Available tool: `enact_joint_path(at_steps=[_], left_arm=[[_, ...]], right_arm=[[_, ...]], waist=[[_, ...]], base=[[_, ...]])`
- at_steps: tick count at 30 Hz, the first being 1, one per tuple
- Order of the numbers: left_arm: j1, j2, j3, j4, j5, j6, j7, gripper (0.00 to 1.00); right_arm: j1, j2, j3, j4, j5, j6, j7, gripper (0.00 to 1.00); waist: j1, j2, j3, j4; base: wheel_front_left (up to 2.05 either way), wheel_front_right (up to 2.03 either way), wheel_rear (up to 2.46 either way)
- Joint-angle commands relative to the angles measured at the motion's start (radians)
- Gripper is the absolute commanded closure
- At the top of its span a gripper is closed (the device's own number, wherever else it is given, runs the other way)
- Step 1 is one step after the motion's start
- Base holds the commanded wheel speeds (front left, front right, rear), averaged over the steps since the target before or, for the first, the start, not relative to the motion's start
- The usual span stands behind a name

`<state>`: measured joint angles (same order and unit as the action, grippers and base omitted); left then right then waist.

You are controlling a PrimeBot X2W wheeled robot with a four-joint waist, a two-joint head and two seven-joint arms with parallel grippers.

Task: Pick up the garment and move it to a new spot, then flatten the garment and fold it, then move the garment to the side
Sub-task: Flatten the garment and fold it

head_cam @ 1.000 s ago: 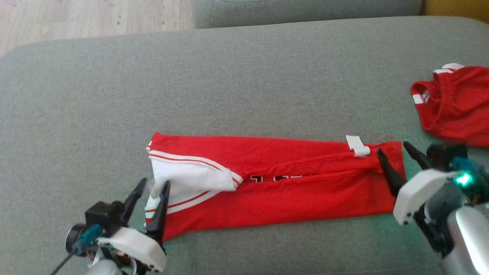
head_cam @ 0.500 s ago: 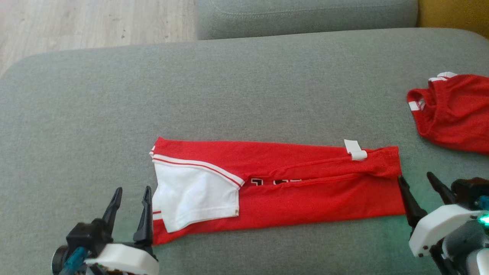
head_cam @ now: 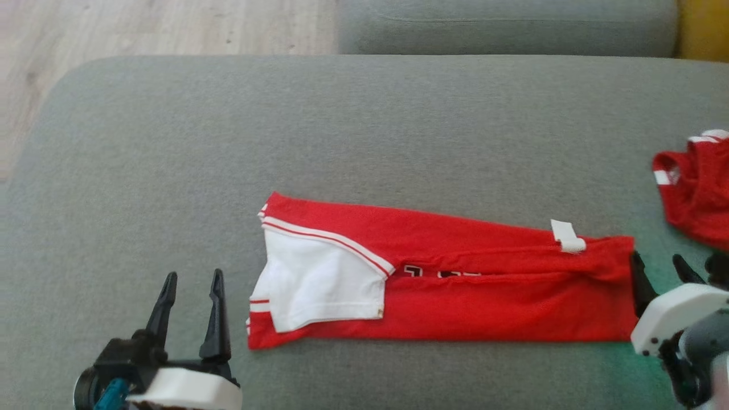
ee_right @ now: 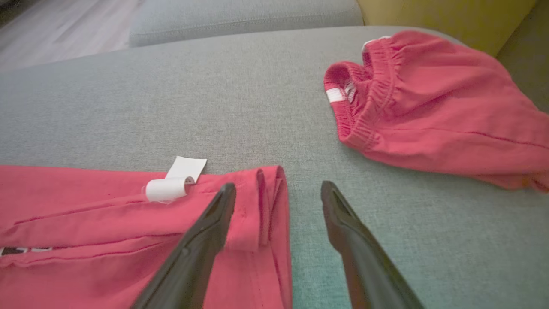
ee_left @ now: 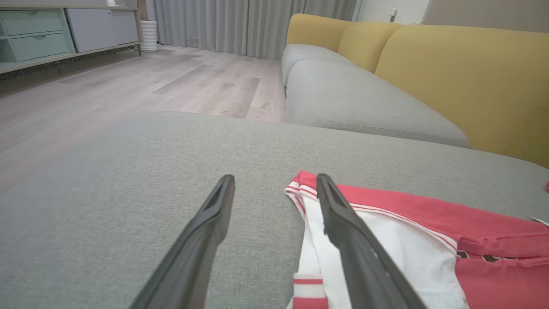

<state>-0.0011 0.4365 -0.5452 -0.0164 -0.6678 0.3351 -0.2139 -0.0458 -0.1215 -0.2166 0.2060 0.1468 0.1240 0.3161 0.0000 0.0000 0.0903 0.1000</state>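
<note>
The garment, a red shirt with white trim, lies on the gray cushion between our two grippers. It is laid out as a long narrow strip with its long edges turned in toward the middle, where a bit of dark print peeks through the seam. Our left gripper sits just off the sleeve end with its fingers spread and nothing between them. From its wrist, the white sleeve starts right beside its right finger, while its left finger is over bare cushion. Our right gripper mirrors that at the hem end, fingers apart and empty. The folded hem lies just beside its left finger, and a small white tag sticks up a little ahead of that finger and to its left. We cannot tell whether either finger touches the cloth. We judge that the strip is flat and narrow because the lengthwise folds are done, and that each gripper stands at a short end so the next fold can bring one end over the other. The loose sleeve is the part most likely to slip when lifted. A second red piece with an elastic band lies ahead and to the right of our right gripper, apart from the strip, so we leave it alone.
</note>
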Motion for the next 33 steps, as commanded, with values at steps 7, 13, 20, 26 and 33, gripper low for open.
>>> enact_joint_path(at_steps=[7,13,20,26,33], left_arm=[[-0.017,0.041,0.048,-0.071,0.018,0.024,0.000,0.00],[-0.017,0.047,0.047,-0.090,0.022,0.035,0.007,0.00],[-0.014,0.054,0.046,-0.103,0.026,0.044,0.012,0.00],[-0.014,0.055,0.041,-0.108,0.027,0.049,0.016,0.00],[-0.011,0.049,0.037,-0.105,0.024,0.052,0.015,0.00]], right_arm=[[-0.085,-0.017,-0.028,0.148,-0.029,0.007,0.013,0.00],[-0.082,-0.007,-0.035,0.233,-0.016,0.007,0.042,0.00],[-0.090,0.002,0.007,0.261,0.028,0.007,0.071,0.87],[-0.141,-0.022,0.007,0.255,0.044,0.007,0.047,1.00],[-0.123,-0.107,-0.030,0.136,0.061,0.007,0.088,1.00]], waist=[[0.0000,0.0000,0.008,0.062],[0.0000,0.0000,0.007,0.079],[0.0000,0.0000,0.004,0.058],[0.0000,0.0000,0.000,0.020],[0.0000,0.0000,-0.011,-0.018]], base=[[0.00,0.00,0.00],[0.00,0.00,0.00],[0.00,0.00,0.00],[0.00,0.00,0.00],[0.00,0.00,0.00]])
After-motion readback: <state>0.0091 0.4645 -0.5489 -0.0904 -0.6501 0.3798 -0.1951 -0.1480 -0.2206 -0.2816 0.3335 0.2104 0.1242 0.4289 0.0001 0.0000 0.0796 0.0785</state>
